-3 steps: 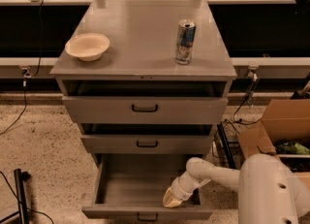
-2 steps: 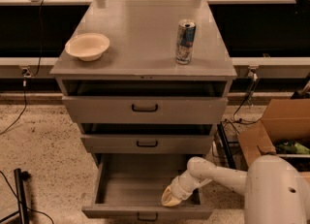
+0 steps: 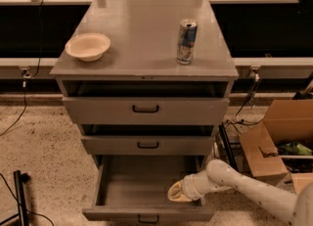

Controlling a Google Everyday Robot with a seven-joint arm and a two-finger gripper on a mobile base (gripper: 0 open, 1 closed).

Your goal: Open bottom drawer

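The bottom drawer (image 3: 132, 188) of the grey cabinet (image 3: 146, 44) stands pulled well out, its grey inside showing bare. Its small black bar handle (image 3: 148, 218) shows at the lower edge of the view. My gripper (image 3: 177, 192) reaches in from the right on a white arm and is above the drawer's right front corner, just behind the front panel. The middle drawer (image 3: 147, 145) and the top drawer (image 3: 145, 108) above it are only slightly out.
A cream bowl (image 3: 87, 46) and a drink can (image 3: 186, 41) stand on the cabinet top. An open cardboard box (image 3: 279, 139) sits on the floor at the right. A black pole (image 3: 20, 195) and cables lie on the speckled floor at the left.
The arm has drawn back a little to the right at the base; the gripper has risen over the drawer's right front corner. The drawer has not visibly moved.
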